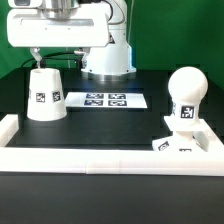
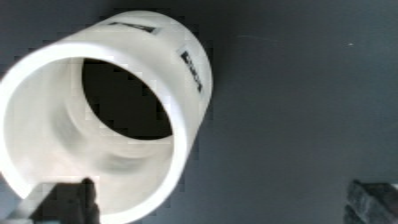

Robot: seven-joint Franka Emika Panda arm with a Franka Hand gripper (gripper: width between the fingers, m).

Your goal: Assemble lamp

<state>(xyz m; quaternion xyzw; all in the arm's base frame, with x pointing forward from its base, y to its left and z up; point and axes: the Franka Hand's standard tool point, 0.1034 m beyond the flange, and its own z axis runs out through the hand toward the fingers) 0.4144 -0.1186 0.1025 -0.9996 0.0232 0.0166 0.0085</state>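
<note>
While the shade (image 1: pixel 43 94) stands upright on the black bench (image 1: pixel 100 130) toward the exterior view's left, its wider end is down and a square tag faces the camera on its side. Seen from the wrist view, the shade (image 2: pixel 125 110) shows its open narrow mouth as a thick white ring with a dark hollow inside, and black tag marks run along its outer wall.

Directly above the shade hangs the pincer (image 1: pixel 38 60), its thin fingers pointing down toward the shade's top rim. In the wrist view one dark fingertip (image 2: pixel 64 202) overlaps the near rim of the ring and the other (image 2: pixel 375 200) sits well out to the side over bare bench, so the jaws are spread wide and hold nothing. Whether a finger touches the rim I cannot tell.

Over at the exterior view's right, the bulb (image 1: pixel 185 95) stands upright with its round head on top and a tag on its stem. It rests on the flat square base (image 1: pixel 178 142), which carries tags on its edge and lies just beside the corner of the white border rails (image 1: pixel 100 157). Shade and bulb are well apart.

Between them, farther back on the bench, lies the marker board (image 1: pixel 104 100), flat and bearing several black squares. Behind it rises the white foot of the arm (image 1: pixel 108 55).
</note>
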